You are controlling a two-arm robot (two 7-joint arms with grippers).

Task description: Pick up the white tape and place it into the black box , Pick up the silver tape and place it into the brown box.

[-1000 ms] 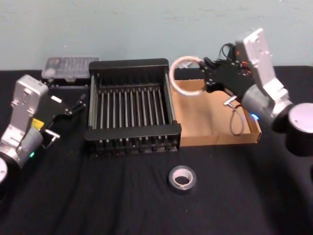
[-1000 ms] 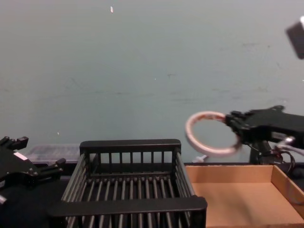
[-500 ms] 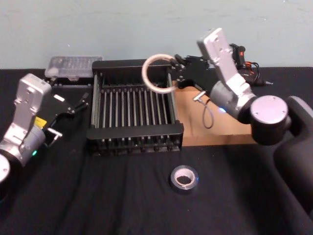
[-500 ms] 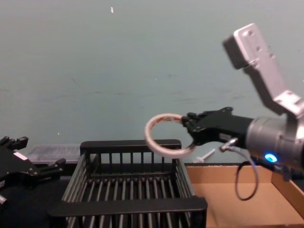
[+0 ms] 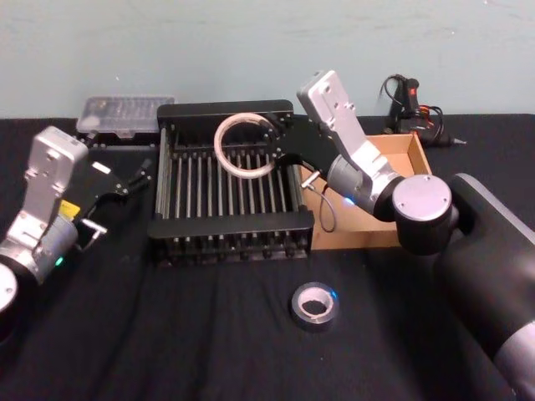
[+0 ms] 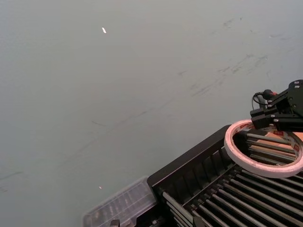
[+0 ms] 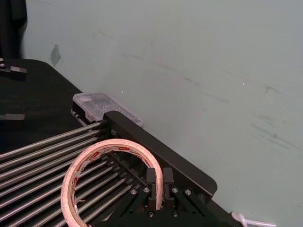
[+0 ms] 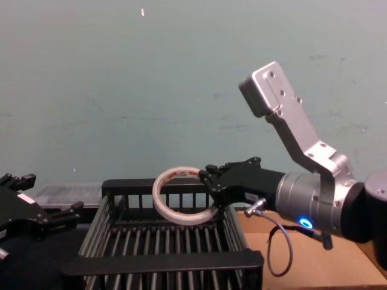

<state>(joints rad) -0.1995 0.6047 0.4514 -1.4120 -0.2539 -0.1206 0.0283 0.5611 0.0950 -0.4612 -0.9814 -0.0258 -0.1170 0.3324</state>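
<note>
The white tape hangs as a thin ring over the back half of the black box, its lower edge just inside the slatted crate. My right gripper is shut on the ring's right side; the right wrist view shows its fingers pinching the band. Right of the crate sits the brown box, partly covered by my right arm. On the black cloth in front lies the silver tape. My left gripper is parked open, left of the crate.
A clear plastic case lies behind the crate's back left corner. A black tool with cables rests at the back right near the wall. My right arm spans the brown box. Bare cloth surrounds the silver tape.
My right gripper has carried the white tape leftward from above the brown box to over the black box, and lower. The left arm and the silver tape have not moved.
</note>
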